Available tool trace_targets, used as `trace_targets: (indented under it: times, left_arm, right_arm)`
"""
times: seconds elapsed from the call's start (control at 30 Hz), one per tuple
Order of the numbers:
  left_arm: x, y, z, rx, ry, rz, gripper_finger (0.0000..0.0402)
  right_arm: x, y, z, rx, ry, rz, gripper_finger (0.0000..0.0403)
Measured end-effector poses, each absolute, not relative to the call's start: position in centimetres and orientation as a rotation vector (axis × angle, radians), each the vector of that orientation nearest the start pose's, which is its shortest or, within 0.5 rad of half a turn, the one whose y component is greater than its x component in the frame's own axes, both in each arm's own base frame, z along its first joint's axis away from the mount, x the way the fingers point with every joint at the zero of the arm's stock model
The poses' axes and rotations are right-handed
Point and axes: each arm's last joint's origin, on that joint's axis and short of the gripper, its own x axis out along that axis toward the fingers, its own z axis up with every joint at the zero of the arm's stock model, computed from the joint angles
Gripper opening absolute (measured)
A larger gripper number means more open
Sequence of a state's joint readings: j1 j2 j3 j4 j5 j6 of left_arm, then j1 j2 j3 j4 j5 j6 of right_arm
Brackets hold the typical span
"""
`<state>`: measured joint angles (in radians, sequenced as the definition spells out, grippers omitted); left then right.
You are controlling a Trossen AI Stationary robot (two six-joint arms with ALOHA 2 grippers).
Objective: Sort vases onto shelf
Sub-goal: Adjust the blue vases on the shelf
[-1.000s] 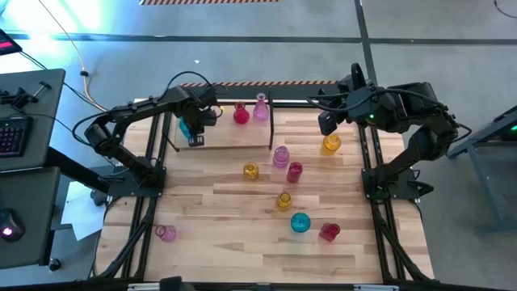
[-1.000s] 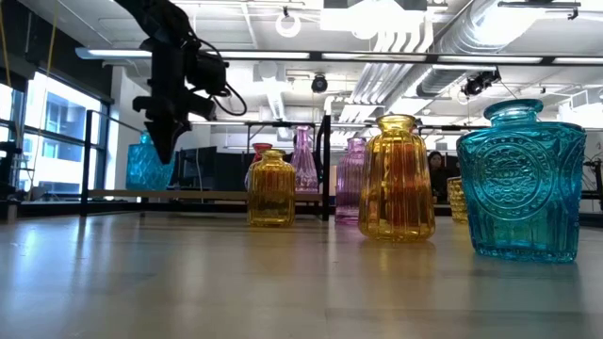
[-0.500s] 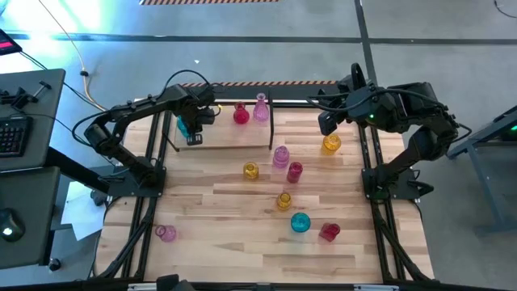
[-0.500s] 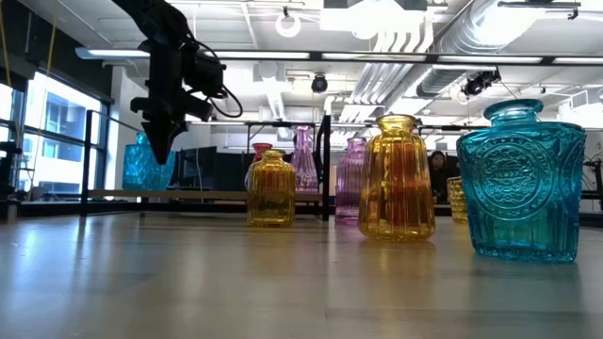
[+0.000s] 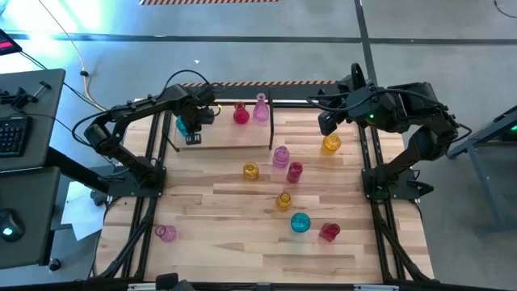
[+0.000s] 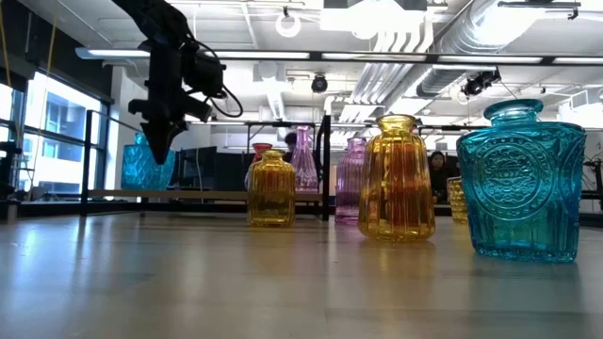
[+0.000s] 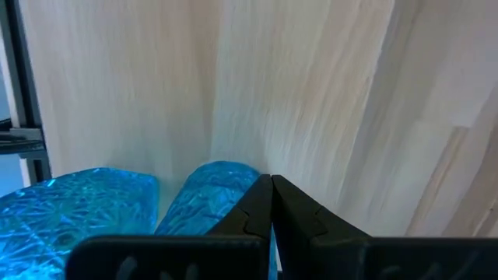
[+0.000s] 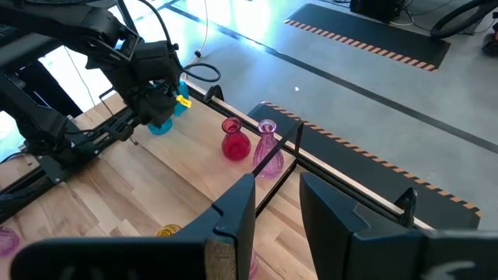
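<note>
light: bright, even, ceiling strip lamps (image 6: 330, 56) | glare: bluish patch on floor (image 5: 48, 32) | shadows: faint | blur: near worktop (image 6: 283, 282) soft in low view

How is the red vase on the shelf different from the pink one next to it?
The red vase is short and round-bellied, while the pink vase is taller and slimmer with a long narrow neck. The red one is a deep, dark colour and the pink one is pale. Both are see-through glass, and both stand upright side by side on the shelf.
</note>
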<state>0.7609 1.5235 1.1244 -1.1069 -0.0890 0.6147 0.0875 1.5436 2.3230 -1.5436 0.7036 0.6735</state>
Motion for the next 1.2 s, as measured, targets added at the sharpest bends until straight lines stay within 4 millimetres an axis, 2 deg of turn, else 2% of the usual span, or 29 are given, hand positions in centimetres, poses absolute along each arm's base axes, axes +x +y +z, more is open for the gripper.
trace_targets:
  times: [0.17,0.27,0.47,0.6,0.97,1.2]
  left_arm:
    - [19.0,18.3,23.1,-0.034,1.564,0.204,0.0]
    - [19.5,17.8,23.1,-0.053,1.517,0.146,0.0]
    - [20.8,16.2,24.2,-0.034,1.394,0.121,0.0]
    - [20.8,14.5,25.5,-0.059,1.354,0.122,0.0]
    - [17.7,11.4,28.9,-0.114,1.302,0.195,0.0]
    - [13.6,8.5,28.1,-0.166,1.208,0.268,0.0]
  right_arm:
    - [21.1,0.0,52.0,0.326,0.483,-0.789,0.0087]
    - [21.1,0.0,52.0,0.328,0.485,-0.786,0.0087]
    - [21.1,0.0,52.0,0.328,0.485,-0.786,0.0087]
    - [21.1,0.0,52.0,0.33,0.485,-0.785,0.0087]
    - [21.1,0.0,52.0,0.335,0.492,-0.773,0.0087]
    - [21.1,0.0,52.0,0.328,0.498,-0.765,0.0087]
